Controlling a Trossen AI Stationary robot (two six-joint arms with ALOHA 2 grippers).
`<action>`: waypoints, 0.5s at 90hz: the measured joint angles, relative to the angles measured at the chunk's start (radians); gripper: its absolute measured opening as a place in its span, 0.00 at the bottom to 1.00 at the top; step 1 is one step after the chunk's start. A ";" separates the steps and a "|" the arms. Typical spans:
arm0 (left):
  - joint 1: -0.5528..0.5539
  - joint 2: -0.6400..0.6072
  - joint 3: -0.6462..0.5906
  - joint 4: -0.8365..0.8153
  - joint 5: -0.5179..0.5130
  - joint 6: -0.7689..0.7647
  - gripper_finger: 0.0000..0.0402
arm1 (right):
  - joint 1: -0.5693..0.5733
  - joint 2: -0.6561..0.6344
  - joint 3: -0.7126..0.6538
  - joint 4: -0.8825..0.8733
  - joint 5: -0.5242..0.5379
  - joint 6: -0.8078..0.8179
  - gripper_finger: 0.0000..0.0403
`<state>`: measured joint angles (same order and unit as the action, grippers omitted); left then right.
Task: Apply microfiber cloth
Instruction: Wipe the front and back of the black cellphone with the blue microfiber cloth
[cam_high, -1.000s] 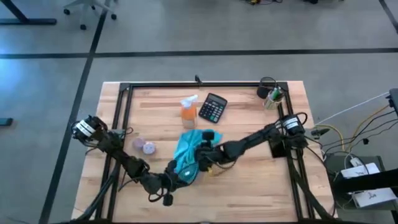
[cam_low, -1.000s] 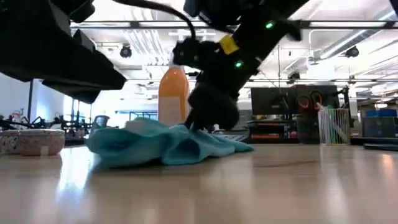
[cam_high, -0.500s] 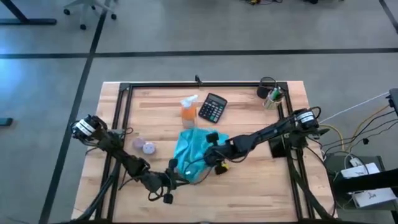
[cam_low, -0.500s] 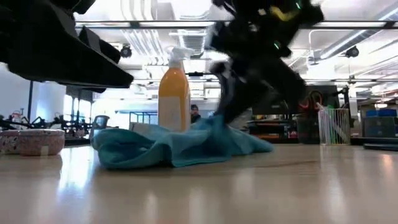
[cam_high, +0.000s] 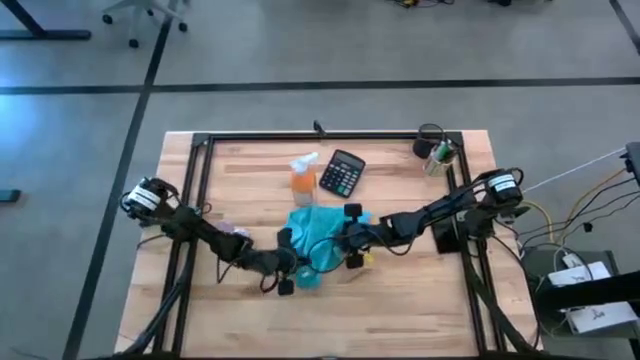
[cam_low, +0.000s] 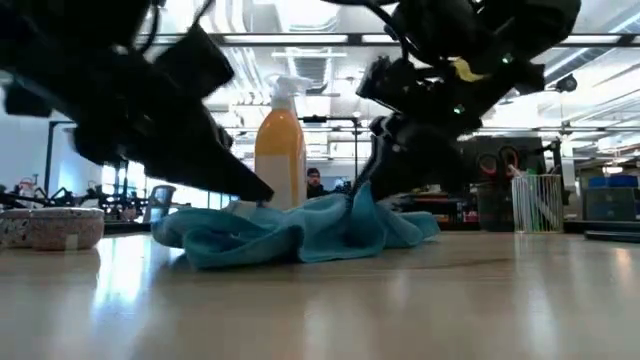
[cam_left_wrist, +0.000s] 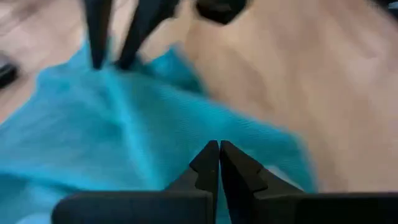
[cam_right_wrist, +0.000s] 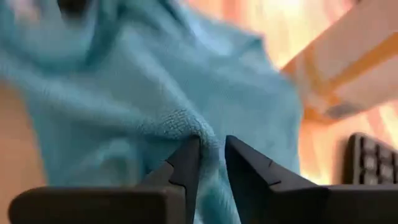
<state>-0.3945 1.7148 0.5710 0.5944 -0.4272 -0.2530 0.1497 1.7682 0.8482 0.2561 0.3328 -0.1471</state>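
One desk (cam_high: 400, 290) carries the work, and two arms are engaged over its middle. On the left, the left end effector (cam_high: 286, 262) sits at the near-left edge of the microfiber cloth (cam_high: 318, 236), its fingers (cam_left_wrist: 208, 163) drawn together to a hairline gap above the fabric; whether any cloth is caught between them cannot be told. The one cloth lies bunched in the centre of the desk, just in front of the spray bottle (cam_high: 303, 177) and calculator (cam_high: 343, 173). On the right, the right end effector (cam_high: 349, 238) is at the cloth's right edge, fingers narrow, with a fold of turquoise pinched up between them. In my judgement the step in hand is gathering or spreading the cloth, both arms working opposite edges; application to a surface is not yet under way. The next move calls for a firm hold on the left side and a coordinated pull, so the fabric does not slip or drag the bottle. Count: one cloth, one orange spray bottle, one black calculator, two small round pinkish items (cam_low: 50, 226) at far left, one holder of pens (cam_high: 437, 155) at the far right corner.
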 joint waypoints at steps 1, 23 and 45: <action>0.006 0.000 -0.003 0.000 0.000 0.000 0.00 | -0.004 0.001 -0.001 0.011 0.002 0.000 0.17; 0.130 0.000 -0.007 0.022 0.021 0.112 0.00 | -0.074 0.105 -0.004 0.290 0.008 -0.056 0.18; 0.178 -0.019 0.018 0.041 -0.189 0.210 0.00 | -0.122 0.083 -0.002 0.435 0.145 -0.018 0.11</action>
<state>-0.2168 1.6957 0.5885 0.6352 -0.6159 -0.0432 0.0280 1.8511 0.8459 0.6914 0.4782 -0.1649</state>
